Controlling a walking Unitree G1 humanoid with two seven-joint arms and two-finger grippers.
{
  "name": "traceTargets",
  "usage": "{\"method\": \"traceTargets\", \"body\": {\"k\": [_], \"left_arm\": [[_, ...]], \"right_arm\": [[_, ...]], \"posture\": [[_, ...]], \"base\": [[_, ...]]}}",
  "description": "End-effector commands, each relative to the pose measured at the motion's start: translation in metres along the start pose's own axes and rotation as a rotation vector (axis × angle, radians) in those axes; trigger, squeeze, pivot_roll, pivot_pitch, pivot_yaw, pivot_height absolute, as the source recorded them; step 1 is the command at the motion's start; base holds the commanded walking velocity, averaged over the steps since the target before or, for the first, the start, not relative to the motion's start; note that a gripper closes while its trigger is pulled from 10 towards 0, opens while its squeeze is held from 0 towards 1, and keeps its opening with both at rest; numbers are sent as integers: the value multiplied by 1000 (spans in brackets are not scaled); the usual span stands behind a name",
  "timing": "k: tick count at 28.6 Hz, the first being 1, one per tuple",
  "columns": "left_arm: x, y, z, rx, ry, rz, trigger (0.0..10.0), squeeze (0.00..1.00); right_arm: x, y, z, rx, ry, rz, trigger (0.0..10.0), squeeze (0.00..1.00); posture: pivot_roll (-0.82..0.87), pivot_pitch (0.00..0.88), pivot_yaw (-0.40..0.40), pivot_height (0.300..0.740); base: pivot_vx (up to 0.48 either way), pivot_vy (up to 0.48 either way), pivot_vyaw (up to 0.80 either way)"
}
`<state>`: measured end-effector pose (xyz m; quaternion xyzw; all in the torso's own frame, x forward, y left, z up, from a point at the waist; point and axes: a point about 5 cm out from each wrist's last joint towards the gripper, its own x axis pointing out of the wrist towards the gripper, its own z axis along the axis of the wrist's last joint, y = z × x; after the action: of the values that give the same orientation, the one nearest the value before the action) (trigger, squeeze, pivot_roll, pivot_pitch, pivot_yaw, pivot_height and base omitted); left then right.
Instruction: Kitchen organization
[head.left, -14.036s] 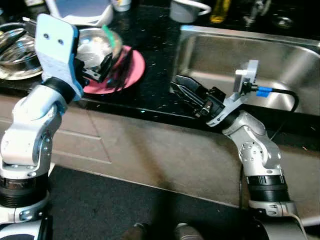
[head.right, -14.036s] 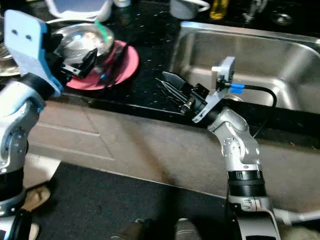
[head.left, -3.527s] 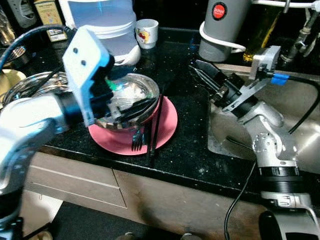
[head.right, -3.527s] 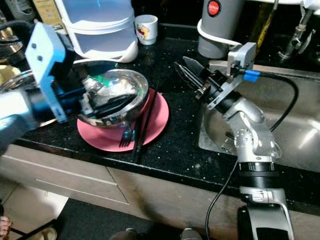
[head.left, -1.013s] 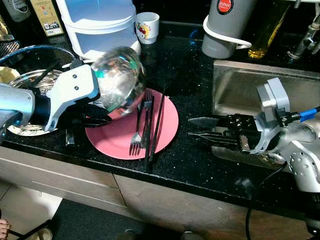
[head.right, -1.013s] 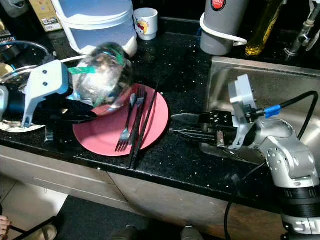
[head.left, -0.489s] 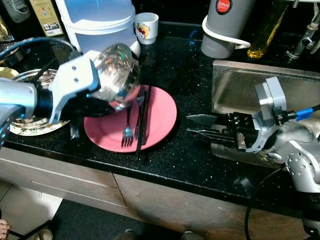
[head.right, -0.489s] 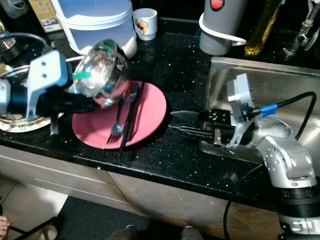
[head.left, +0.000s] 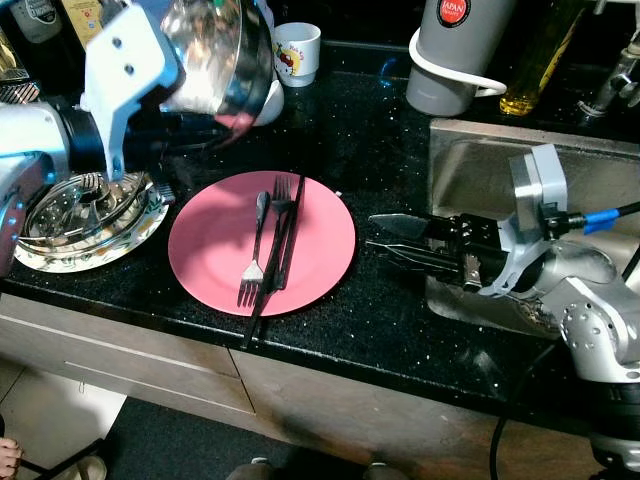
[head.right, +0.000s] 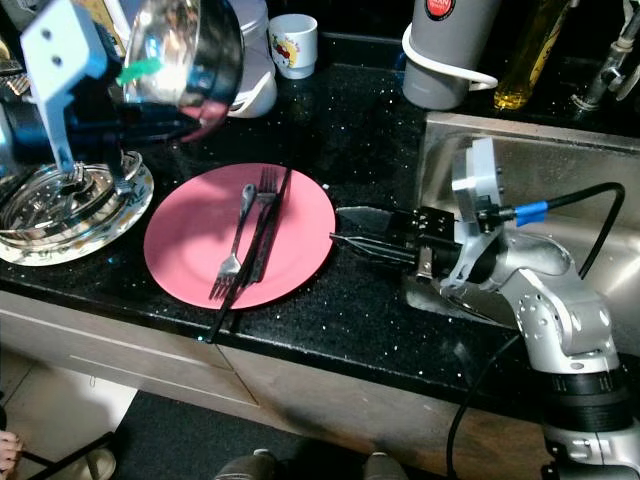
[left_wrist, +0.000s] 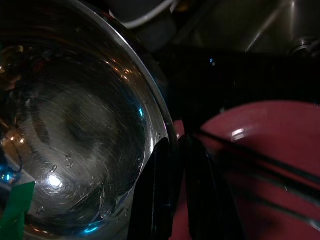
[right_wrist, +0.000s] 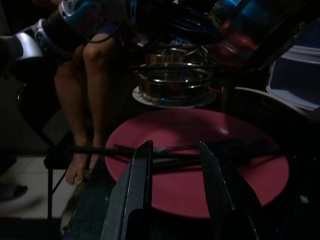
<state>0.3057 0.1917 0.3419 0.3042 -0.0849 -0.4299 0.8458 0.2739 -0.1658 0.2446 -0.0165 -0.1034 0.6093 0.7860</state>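
My left gripper (left_wrist: 175, 146) is shut on the rim of a shiny steel bowl (head.left: 215, 52) and holds it tilted high above the counter's back left. Below it a pink plate (head.left: 320, 245) lies flat on the black counter, carrying two forks (head.left: 255, 260) and a pair of dark chopsticks (head.left: 283, 250) side by side. Over the counter just right of the plate, my right gripper (head.left: 382, 236) points at the plate. In the right wrist view its fingers (right_wrist: 140, 170) stand apart with nothing between them.
A stack of steel dishes (head.left: 80, 205) sits left of the plate. A steel sink (head.left: 480, 160) lies on the right. A white cup (head.left: 297, 45), a grey jug (head.left: 455, 50) and an oil bottle (head.left: 530, 60) line the back. A person's legs (right_wrist: 85, 100) stand beside the counter.
The left gripper has lifted the bowl off the plate, up and toward the back left, uncovering the plate and cutlery. The right gripper has edged slightly toward the plate.
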Motion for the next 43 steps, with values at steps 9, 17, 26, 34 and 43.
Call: {"method": "traceTargets", "body": {"k": [9, 17, 26, 34, 43], "left_arm": [[22, -2, 17, 12, -137, -19, 0, 0], [51, -10, 31, 60, -207, -81, 10000, 0], [54, -6, 30, 87, -197, -85, 10000, 0], [60, -4, 37, 113, -237, -93, 10000, 0], [65, -12, 35, 103, -251, -151, 10000, 0]], "right_arm": [[13, -7, 8, 9, -107, -92, 10000, 0], [20, -8, 10, 8, -126, -101, 10000, 0], [21, -7, 9, 22, -135, -131, 10000, 0], [20, -8, 9, 18, -135, -150, 10000, 0], [17, -12, 12, 2, -127, -183, 10000, 0]], "posture": [[-7, 108, 22, 740], [-81, 96, 12, 740], [-35, 105, 29, 740], [-13, 118, 28, 740], [-21, 115, 23, 740]], "base": [[0, 0, 0], [0, 0, 0], [0, 0, -149], [0, 0, -767], [0, 0, -800]]}}
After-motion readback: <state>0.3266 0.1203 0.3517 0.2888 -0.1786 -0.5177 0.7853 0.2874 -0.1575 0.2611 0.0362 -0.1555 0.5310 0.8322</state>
